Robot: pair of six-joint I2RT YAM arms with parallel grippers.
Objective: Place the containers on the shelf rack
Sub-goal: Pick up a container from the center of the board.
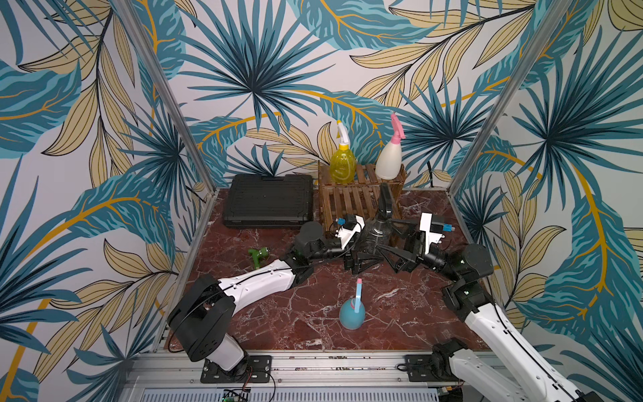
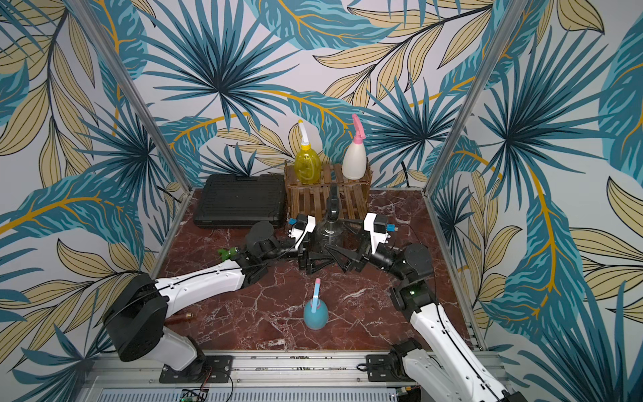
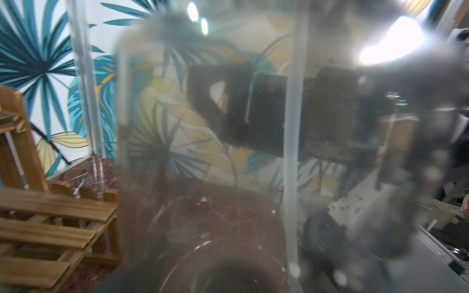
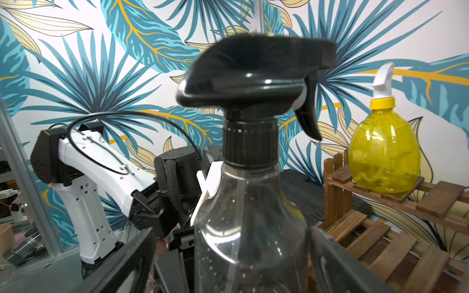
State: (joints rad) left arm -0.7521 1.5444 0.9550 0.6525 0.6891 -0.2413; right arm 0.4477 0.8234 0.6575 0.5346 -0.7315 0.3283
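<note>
The clear bottle [image 4: 251, 228] is upright between my two sets of jaws, right at the front of the rack [image 1: 351, 205]. I cannot tell if its bottom sits on anything or is held up. My right jaws are wide, with a finger [image 4: 132, 251] on each side of the bottle, and that one is not touching it. My left jaws are very close to it too, but I cannot tell if they squeeze it. I think this bottle could fall over. It is tall and made of smooth smoky plastic. It looks empty and light, and its big black top [image 4: 253, 76] makes it heavy up high. A small bump from me when I pull away could tip it. The rack is rough brown wood, made of slats with gaps, so a bottom half on an edge may wobble. My two arms are near each other and could bump. The fat yellow bottle [image 1: 342, 163] and the cone-shaped white bottle [image 1: 389, 162] stand on the top step. The round blue bottle [image 1: 352, 313] is on the shiny red stone counter, near my arms, where an elbow could knock it.
</note>
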